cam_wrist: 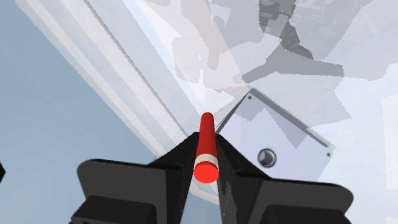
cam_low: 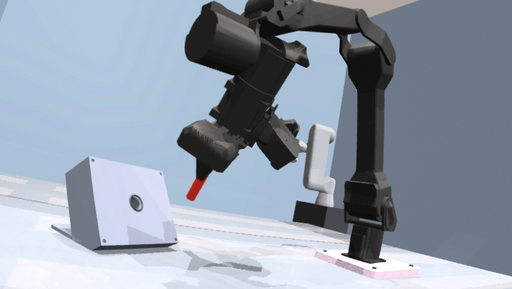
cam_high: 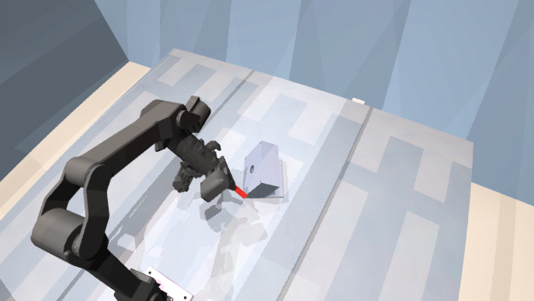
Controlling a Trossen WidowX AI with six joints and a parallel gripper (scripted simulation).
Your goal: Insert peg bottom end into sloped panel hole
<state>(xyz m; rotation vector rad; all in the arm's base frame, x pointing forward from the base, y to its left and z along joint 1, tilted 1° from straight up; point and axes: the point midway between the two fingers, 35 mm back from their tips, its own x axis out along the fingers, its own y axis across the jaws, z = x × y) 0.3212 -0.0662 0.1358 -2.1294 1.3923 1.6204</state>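
Observation:
My gripper (cam_high: 234, 187) (cam_low: 204, 176) (cam_wrist: 206, 137) is shut on the red round peg (cam_high: 240, 192) (cam_low: 195, 190) (cam_wrist: 207, 131). The peg is held above the table and tilted, its free end pointing down toward the panel's side. The pale sloped panel (cam_high: 268, 167) (cam_low: 115, 208) (cam_wrist: 295, 135) has one round hole (cam_high: 252, 169) (cam_low: 136, 202) (cam_wrist: 266, 158) in its face. In the exterior view the peg is to the right of the panel and apart from it. In the wrist view the hole lies to the right of the peg. A light band shows near the peg's top end.
The panel's thin base plate (cam_low: 61, 229) lies on the table (cam_high: 388, 171) (cam_low: 30, 268). The arm's pink-white mounting plate (cam_high: 168, 286) (cam_low: 394, 272) is at its foot. A white arm (cam_low: 316, 160) on a dark block (cam_low: 310, 213) stands in the background.

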